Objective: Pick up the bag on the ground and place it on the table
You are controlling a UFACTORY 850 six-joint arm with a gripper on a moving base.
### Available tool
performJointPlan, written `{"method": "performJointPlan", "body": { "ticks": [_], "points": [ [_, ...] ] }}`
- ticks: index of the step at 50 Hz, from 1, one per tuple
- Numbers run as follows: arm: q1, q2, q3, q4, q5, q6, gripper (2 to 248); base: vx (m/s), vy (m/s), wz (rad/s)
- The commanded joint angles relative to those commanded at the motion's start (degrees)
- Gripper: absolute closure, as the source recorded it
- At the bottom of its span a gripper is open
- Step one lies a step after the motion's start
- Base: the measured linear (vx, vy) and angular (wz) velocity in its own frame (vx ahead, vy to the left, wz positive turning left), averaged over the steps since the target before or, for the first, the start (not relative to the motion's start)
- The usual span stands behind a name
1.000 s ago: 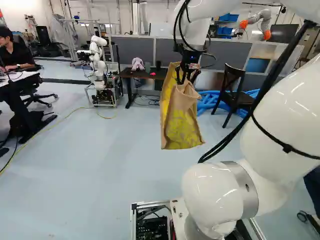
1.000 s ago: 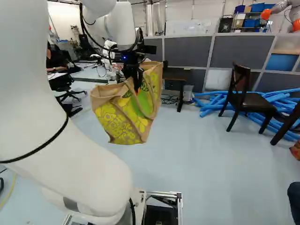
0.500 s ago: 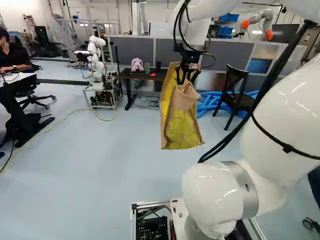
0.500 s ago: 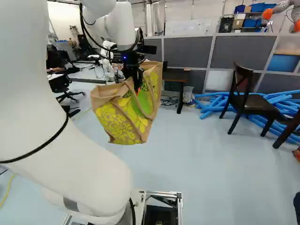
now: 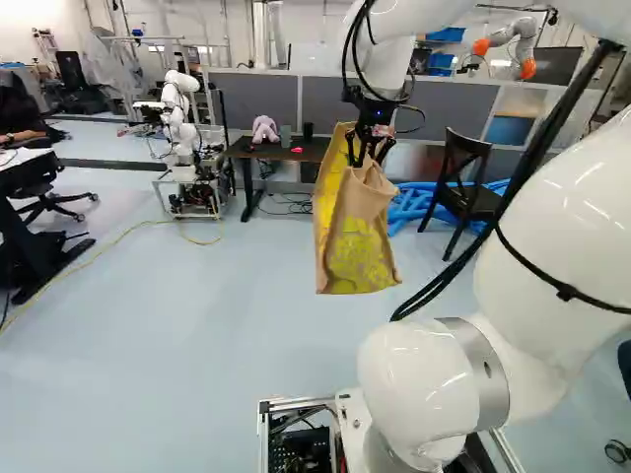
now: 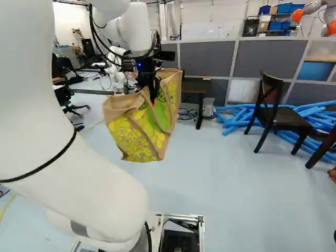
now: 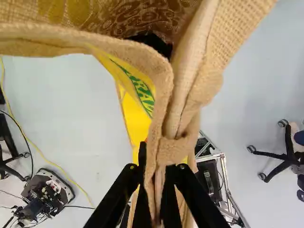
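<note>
In the left base view my gripper [image 5: 369, 156] hangs beyond the arm, fingers pointing down. From it hangs the tan and yellow bag [image 5: 360, 241], off the floor; the right base view shows the bag [image 6: 137, 137] with its looped handles. Seen from the wrist, the gripper [image 7: 156, 173] is shut on the bag's cloth [image 7: 164, 114], pinched between both fingers. The dark table [image 5: 281, 153] stands farther off against the partitions, partly behind the bag, with a pink plush toy [image 5: 264, 128] on top.
Another robot [image 5: 187, 128] stands beside the table. Right of the bag are a dark chair [image 5: 463, 187] and a heap of blue tubes [image 6: 236, 118]. A yellow cable [image 5: 123, 235] runs over the floor. An office chair [image 5: 54, 197] is at the far left.
The base has moved: table, other robot and office chair have shifted left in the left base view. Arm and bag keep their place against the lowest joint, the bag still held.
</note>
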Motion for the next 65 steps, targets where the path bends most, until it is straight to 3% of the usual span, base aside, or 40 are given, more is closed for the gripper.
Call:
{"method": "performJointPlan", "body": {
  "ticks": [47,65],
  "points": [
    [0.0,0.0,0.0,0.0,0.0,0.0,229,0.148,-0.032,-0.166],
    [0.0,0.0,0.0,0.0,0.0,0.0,229,0.141,-0.004,-0.021]
  ]
}}
